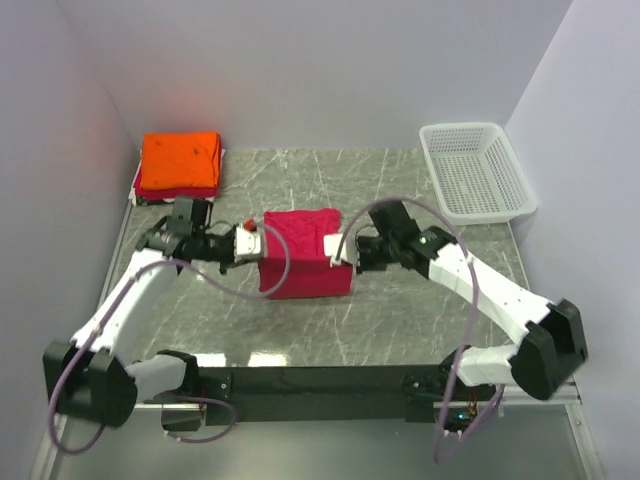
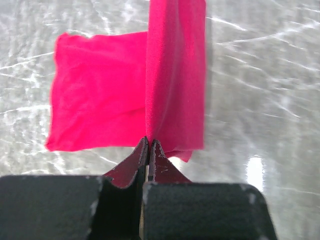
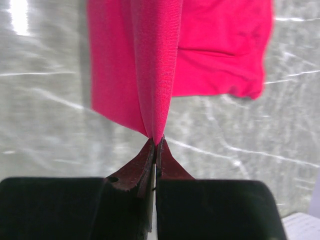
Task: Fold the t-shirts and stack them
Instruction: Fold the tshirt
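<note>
Two neighbours: orange stack [image 1: 180, 158], white basket [image 1: 480, 180].

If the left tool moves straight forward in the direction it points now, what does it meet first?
The crimson t-shirt, whose edge the left tool is pinching. Past the shirt, the right tool faces it, seemingly on about the same line, though height is unclear.

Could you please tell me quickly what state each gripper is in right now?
Left gripper: closed, pinching an edge of the pink t-shirt.
Right gripper: closed, pinching the same t-shirt on its opposite side.
</note>
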Tool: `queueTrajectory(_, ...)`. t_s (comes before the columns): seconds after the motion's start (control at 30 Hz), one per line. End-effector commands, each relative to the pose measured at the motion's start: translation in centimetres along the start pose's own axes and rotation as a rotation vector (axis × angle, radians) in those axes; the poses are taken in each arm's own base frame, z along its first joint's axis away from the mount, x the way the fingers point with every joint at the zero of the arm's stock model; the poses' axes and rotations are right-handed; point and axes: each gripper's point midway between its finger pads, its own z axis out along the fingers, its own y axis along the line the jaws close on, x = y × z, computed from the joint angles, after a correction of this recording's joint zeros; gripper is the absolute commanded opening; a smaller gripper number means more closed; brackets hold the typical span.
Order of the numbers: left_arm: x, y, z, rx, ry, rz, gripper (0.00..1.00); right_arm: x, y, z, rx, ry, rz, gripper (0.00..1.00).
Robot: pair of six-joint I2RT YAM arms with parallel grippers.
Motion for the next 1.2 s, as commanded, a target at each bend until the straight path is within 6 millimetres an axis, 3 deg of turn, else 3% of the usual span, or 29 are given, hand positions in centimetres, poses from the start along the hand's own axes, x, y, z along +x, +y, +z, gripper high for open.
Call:
queueTrajectory(0.0,-1.3,5.0,-0.2,-0.033,-0.057,0.066,0.01,0.2,-4.6,-0.5,0.044,0.002,-0.051,0.00)
queueTrajectory(0.03,-1.1,5.8,0.0,-0.030,-0.058,0.054,0.01,0.8,-5.2,0.7,0.016,0.009,-0.041,0.00)
queueTrajectory(0.1,-0.4,8.7,0.6,-0.044,-0.062,0.008,0.01,0.5,-8.3,0.6,0.039,-0.001,-0.058,0.00)
queueTrajectory(0.13,-0.1,9.7,0.9,-0.048,-0.062,-0.005,0.01,2.2,-9.1,2.0,0.006,0.019,-0.027,0.00)
queueTrajectory(0.17,1.1,11.3,1.6,-0.056,-0.058,-0.026,0.01,1.8,-11.0,1.9,0.025,0.013,-0.037,0.00)
queueTrajectory(0.2,0.9,12.9,1.6,-0.078,-0.063,-0.042,0.01,2.1,-11.9,2.5,0.024,0.014,-0.038,0.00)
queueTrajectory(0.23,1.4,14.1,2.0,-0.091,-0.058,-0.051,0.01,3.7,-12.5,4.5,-0.007,0.028,-0.007,0.00)
queueTrajectory(0.27,3.4,15.2,3.4,-0.082,-0.044,-0.108,0.01,3.2,-14.4,4.6,0.008,0.022,-0.021,0.00)
queueTrajectory(0.3,3.5,17.0,3.6,-0.104,-0.039,-0.101,0.01,3.7,-15.1,5.5,0.002,0.029,-0.019,0.00)
queueTrajectory(0.33,4.8,17.9,4.2,-0.112,-0.009,-0.120,0.01,5.5,-15.1,8.1,-0.042,0.048,0.011,0.00)
queueTrajectory(0.37,5.9,18.7,4.7,-0.115,0.015,-0.135,0.01,5.5,-16.7,8.5,-0.024,0.057,0.003,0.00)
queueTrajectory(0.43,9.5,20.6,6.7,-0.112,0.088,-0.192,0.01,7.6,-18.0,11.6,-0.032,0.104,0.030,0.00)
queueTrajectory(0.47,12.3,21.0,8.3,-0.105,0.126,-0.252,0.05,8.4,-18.4,12.5,-0.029,0.119,0.047,0.00)
queueTrajectory(0.5,12.3,22.8,8.5,-0.141,0.131,-0.270,0.07,9.1,-18.8,13.2,-0.018,0.136,0.082,0.03)
queueTrajectory(0.53,13.1,23.6,8.9,-0.156,0.142,-0.296,0.08,10.5,-18.6,14.8,-0.026,0.165,0.105,0.13)
queueTrajectory(0.57,15.3,24.0,9.6,-0.167,0.163,-0.356,0.12,10.7,-20.4,15.0,0.038,0.161,0.109,0.17)
queueTrajectory(0.6,15.0,25.1,9.4,-0.188,0.148,-0.410,0.14,11.0,-21.3,14.9,0.080,0.161,0.163,0.21)
queueTrajectory(0.63,15.6,25.3,9.5,-0.190,0.148,-0.434,0.18,11.0,-22.1,15.0,0.107,0.151,0.186,0.30)
queueTrajectory(0.67,16.3,25.3,9.5,-0.195,0.150,-0.475,0.24,10.4,-24.1,14.4,0.167,0.129,0.205,0.35)
queueTrajectory(0.7,16.6,25.4,9.4,-0.208,0.160,-0.484,0.27,10.2,-24.5,14.1,0.184,0.119,0.259,0.37)
queueTrajectory(0.73,16.6,25.3,9.3,-0.213,0.162,-0.492,0.30,9.4,-25.8,13.3,0.217,0.104,0.274,0.40)
queueTrajectory(0.77,16.3,25.0,8.7,-0.217,0.162,-0.499,0.37,9.1,-25.9,12.9,0.230,0.103,0.328,0.41)
queueTrajectory(0.8,15.8,24.9,8.4,-0.219,0.152,-0.503,0.44,9.0,-26.1,12.3,0.242,0.101,0.356,0.48)
queueTrajectory(0.87,14.3,24.6,7.0,-0.249,0.127,-0.508,0.58,7.9,-26.4,11.0,0.283,0.074,0.406,0.50)
queueTrajectory(1.0,10.9,24.3,4.2,-0.320,0.013,-0.578,0.60,4.8,-23.8,9.5,0.211,-0.023,0.605,0.50)
queueTrajectory(1.03,9.8,24.0,3.8,-0.315,-0.027,-0.600,0.60,3.0,-23.0,9.2,0.162,-0.071,0.620,0.48)
queueTrajectory(1.17,7.4,22.0,2.5,-0.324,-0.112,-0.748,0.59,0.7,-18.6,10.5,-0.014,-0.125,0.782,0.40)
